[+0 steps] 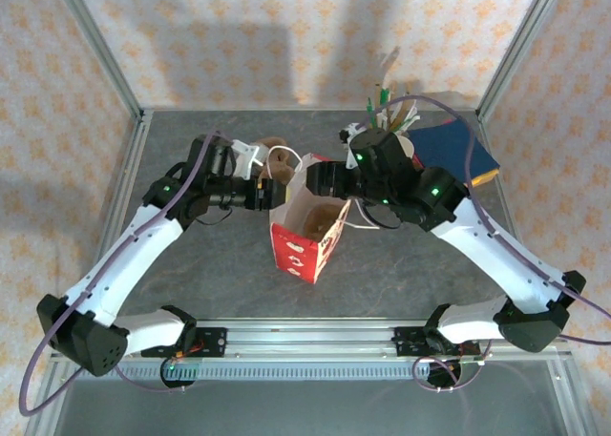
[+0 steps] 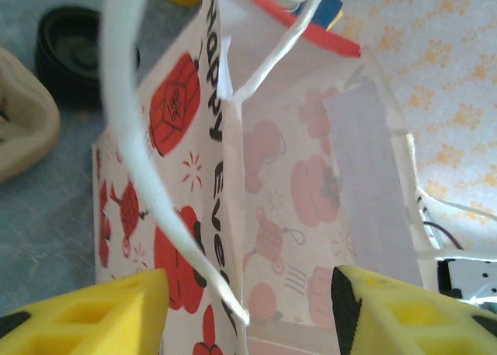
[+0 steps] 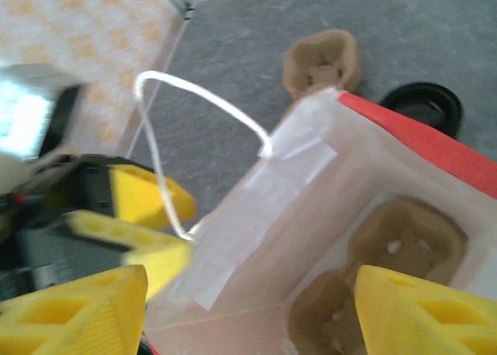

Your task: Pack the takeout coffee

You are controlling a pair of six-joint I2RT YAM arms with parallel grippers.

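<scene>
**Left gripper** (image 2: 250, 283): fingers spread, gripping nothing. One upright corner edge of the paper bag (image 2: 178, 130) stands between the two fingers and is clear of both (a gap shows on each side). The white cord handle (image 2: 128, 122) loops down between the fingers along that edge.

**Right gripper** (image 3: 250, 281): fingers spread over the bag's open mouth, gripping nothing. A brown pulp carrier (image 3: 404, 238) sits inside the bag, between and below the fingers.

**Beyond the right fingers:** past the bag's red rim, a second pulp carrier (image 3: 322, 60) and a round black lid (image 3: 423, 106) rest on the table (image 1: 430, 264), near each other but apart. Whether that lid caps the takeout coffee cannot be told.

**Clearance, top view:** the grippers are apart, the left at the bag's left rim, the right over its mouth. Bare table runs from the bag's near side up to the rail. A blue item (image 1: 463, 148) lies at the rear right corner.
</scene>
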